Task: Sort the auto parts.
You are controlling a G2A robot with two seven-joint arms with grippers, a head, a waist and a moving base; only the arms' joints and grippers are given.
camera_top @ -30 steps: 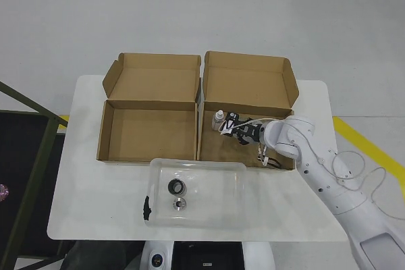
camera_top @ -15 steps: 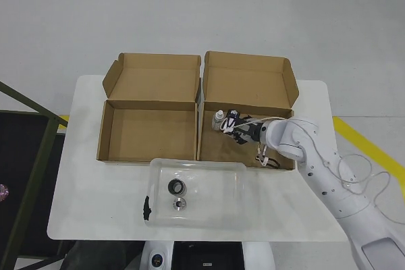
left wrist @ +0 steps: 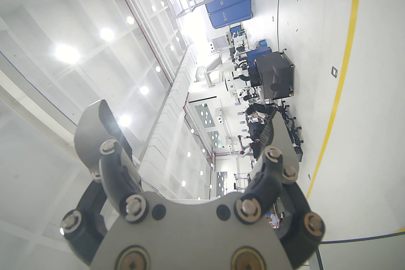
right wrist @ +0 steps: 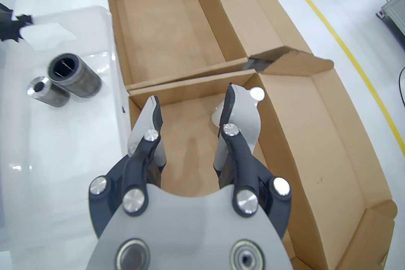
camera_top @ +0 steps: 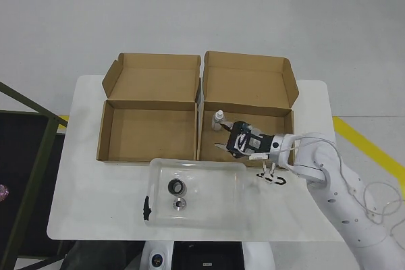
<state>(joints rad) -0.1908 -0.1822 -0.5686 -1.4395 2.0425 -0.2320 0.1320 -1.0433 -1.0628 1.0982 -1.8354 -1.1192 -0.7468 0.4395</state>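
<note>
Two metal parts were left in the clear plastic tray (camera_top: 155, 165) (right wrist: 104, 10) at the near edge of the white table (camera_top: 81, 169): a dark steel sleeve with a wide bore (camera_top: 179, 186) (right wrist: 74, 75) and, just beside it, a smaller shiny steel cylinder (camera_top: 179, 204) (right wrist: 47, 91). Both stood on end, long axes upright and bores facing up.

The small white plastic part with a round cap (camera_top: 219, 120) (right wrist: 257, 94) stood in the right open cardboard box (camera_top: 256, 118) (right wrist: 300, 141), near its back left corner. Its narrow capped end pointed up. The left open cardboard box (camera_top: 148, 135) (right wrist: 167, 24) held nothing.

The right gripper (camera_top: 227, 143) (right wrist: 193, 100) hovered over the right box near its front wall, fingers partly open with nothing between them. The left gripper (left wrist: 186, 113) pointed out across the room, wide open and likewise holding nothing.

We judged the tray pick the risky part. The two cylinders sat so close that a finger going down for one could tip the other. Smooth round steel might slip or roll from the pads. The gripper could also clip the box's front wall or the tray's hard-to-see rim while crossing.
</note>
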